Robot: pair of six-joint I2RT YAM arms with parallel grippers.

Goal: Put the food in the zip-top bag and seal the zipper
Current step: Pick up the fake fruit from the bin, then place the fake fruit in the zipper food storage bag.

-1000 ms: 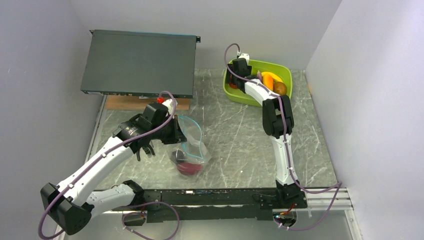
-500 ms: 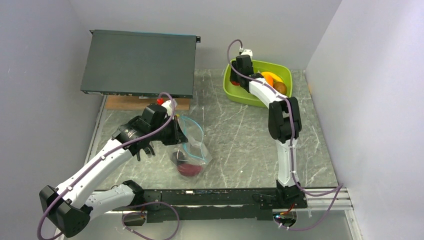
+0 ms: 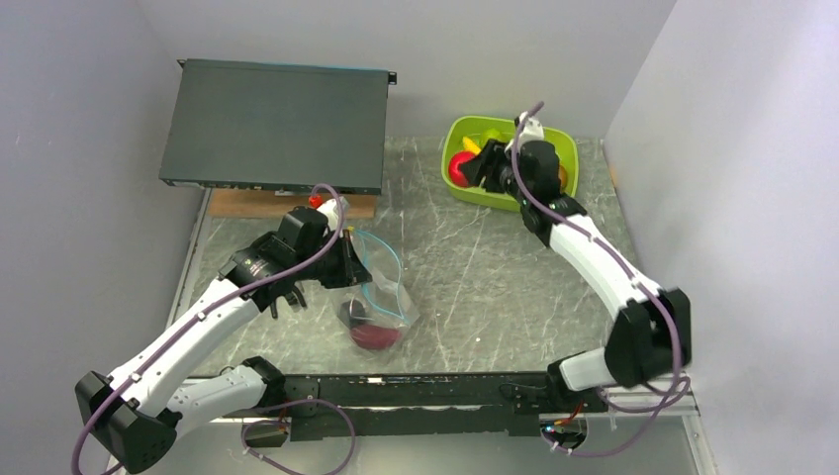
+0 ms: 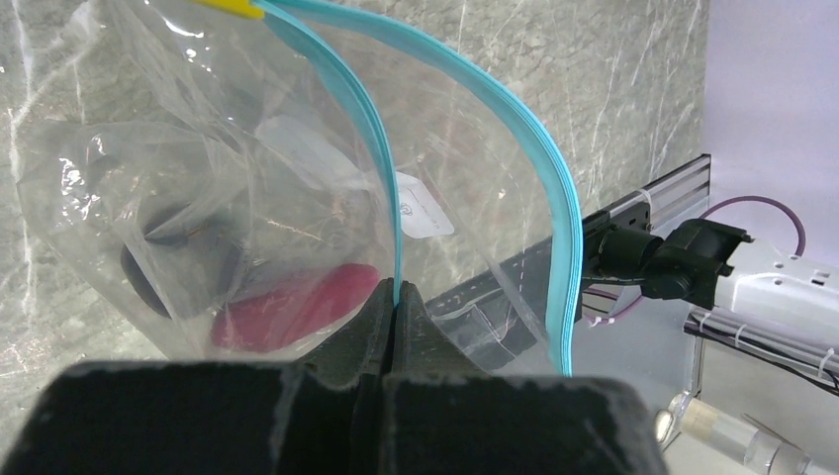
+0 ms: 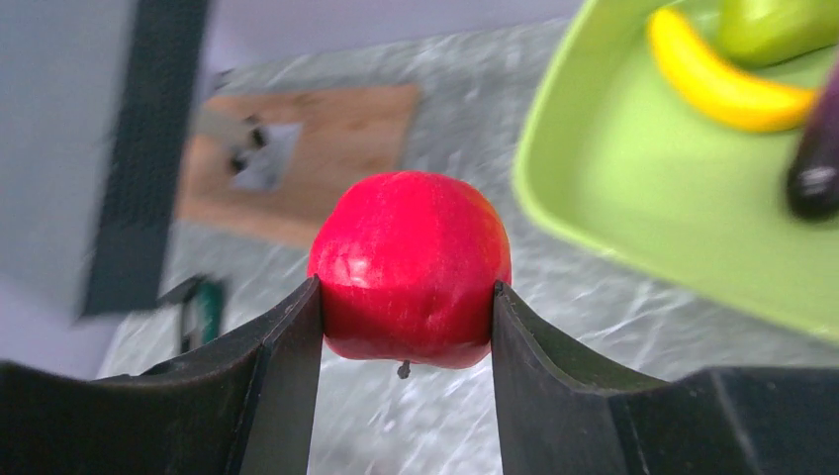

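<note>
My left gripper is shut on the near lip of the zip-top bag, pinching its teal zipper. The other lip bows away, so the mouth stands open. Inside the bag lie a red piece of food and a dark purple one. My right gripper is shut on a red apple, held above the left edge of the tub. A banana, a lime and an eggplant lie in the tub.
The lime-green tub stands at the back right. A flat black box is held up above a wooden board at the back left. Grey walls close both sides, and a black rail runs along the near edge.
My right gripper closed on the red apple in the tub and lifted it, while the arm's elbow swung out to the right. The left arm and the bag stayed put.
</note>
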